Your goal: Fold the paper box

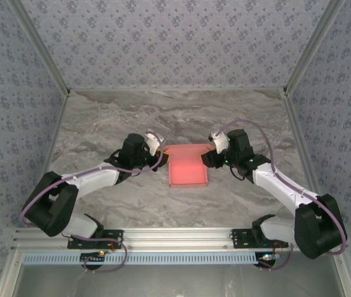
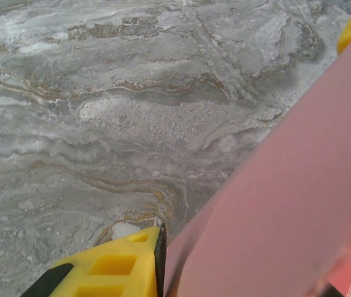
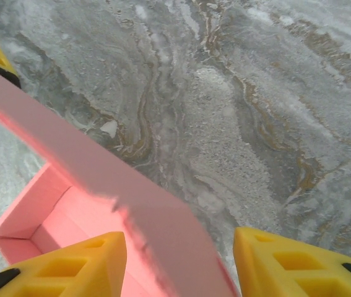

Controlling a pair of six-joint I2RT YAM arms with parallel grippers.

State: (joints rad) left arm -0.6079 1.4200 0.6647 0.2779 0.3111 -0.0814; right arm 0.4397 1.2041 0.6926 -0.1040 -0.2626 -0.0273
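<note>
It was a robotics lab's test cell, not a lived-in room. The work surface was a table [image 1: 175, 111] with a grey marble-look top, boxed in at the back and both sides by panels [image 1: 175, 43] papered in a small repeating floral print and held in bare metal corner posts [image 1: 39, 49]. Along the near edge ran an aluminium extrusion rail [image 1: 175, 235], with a slotted cable duct [image 1: 175, 257] just in front of it. Two small robot arms, the left arm [image 1: 88, 182] and the right arm [image 1: 280, 185], were bolted side by side onto that rail, with loose cables [image 1: 104, 253] looping from their bases.
</note>
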